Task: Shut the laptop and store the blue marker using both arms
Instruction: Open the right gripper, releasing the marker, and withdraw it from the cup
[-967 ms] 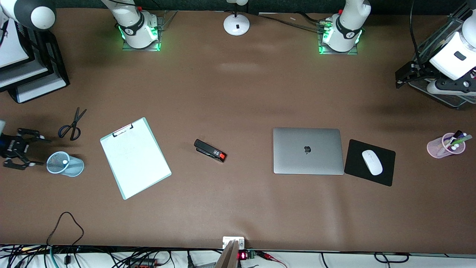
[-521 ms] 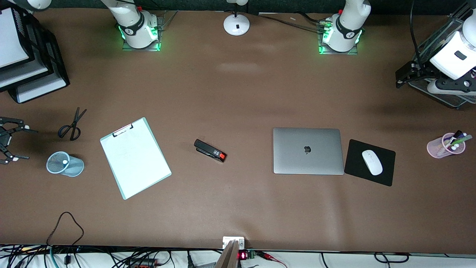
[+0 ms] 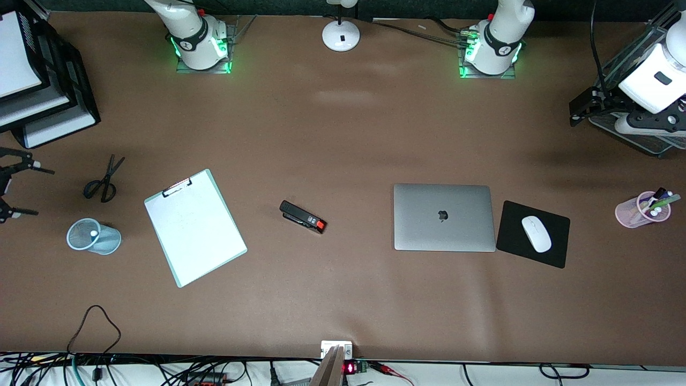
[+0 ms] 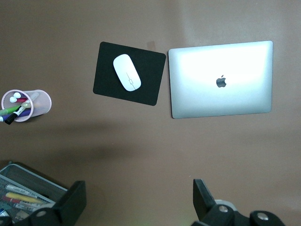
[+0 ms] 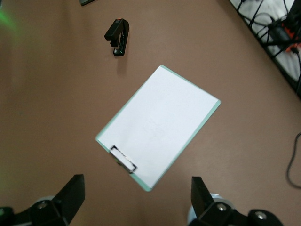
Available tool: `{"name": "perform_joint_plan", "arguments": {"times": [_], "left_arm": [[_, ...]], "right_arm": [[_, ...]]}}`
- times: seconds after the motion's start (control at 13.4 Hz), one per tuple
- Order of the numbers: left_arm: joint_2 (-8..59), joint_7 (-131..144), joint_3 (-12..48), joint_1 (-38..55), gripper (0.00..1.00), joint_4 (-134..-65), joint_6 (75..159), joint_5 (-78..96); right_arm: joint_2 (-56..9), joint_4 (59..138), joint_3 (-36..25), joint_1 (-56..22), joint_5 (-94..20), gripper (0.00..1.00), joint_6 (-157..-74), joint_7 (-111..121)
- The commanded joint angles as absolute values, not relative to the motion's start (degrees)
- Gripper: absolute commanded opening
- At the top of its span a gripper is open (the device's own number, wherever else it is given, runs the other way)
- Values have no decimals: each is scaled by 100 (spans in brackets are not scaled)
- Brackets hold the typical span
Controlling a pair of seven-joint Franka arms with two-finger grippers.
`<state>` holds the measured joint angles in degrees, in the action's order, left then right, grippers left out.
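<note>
My left gripper (image 4: 136, 205) hangs with its fingers spread wide and nothing between them, over the table's left-arm end beside a wire tray (image 4: 28, 195) that holds a few markers, yellow and red among them. My right gripper (image 5: 136, 202) is just as wide and bare, up over the right-arm end, near the scissors (image 3: 103, 179). The laptop (image 3: 444, 217) lies shut and flat, logo up, with the mouse pad (image 3: 557, 244) just beside it and a white mouse (image 3: 536, 234) on that pad. A pink cup (image 3: 635, 212) toward the left arm's end stands full of coloured pens. A pale blue mesh cup (image 3: 94, 236), nearer the camera than the scissors, shows a small white tip inside; I take that for the blue marker (image 3: 94, 233), though only its end shows. The clipboard (image 3: 195, 227) and stapler (image 3: 303, 216) lie between that cup and the laptop.
</note>
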<state>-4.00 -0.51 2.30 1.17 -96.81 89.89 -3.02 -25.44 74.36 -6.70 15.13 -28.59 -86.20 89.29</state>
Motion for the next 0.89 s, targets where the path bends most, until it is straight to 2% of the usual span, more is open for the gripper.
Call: {"name": "perform_joint_plan", "arguments": {"times": [0.0,0.3,0.82], "left_arm": [[-352,-193,193,149,100,-9519,8851,-229],[-352,-193,193,132,100,-9519,8842,-211],[-360,-185,185,132,100,-9527,8833,-211]], "right_arm": [[-1926,8277,-659,1240,-2559,100,-9024,7958],[-1451,8911,-668,836,-2216,100,-9439,6184],[-1020,9018,-677,80,-1398,100,-9238,3308]]}}
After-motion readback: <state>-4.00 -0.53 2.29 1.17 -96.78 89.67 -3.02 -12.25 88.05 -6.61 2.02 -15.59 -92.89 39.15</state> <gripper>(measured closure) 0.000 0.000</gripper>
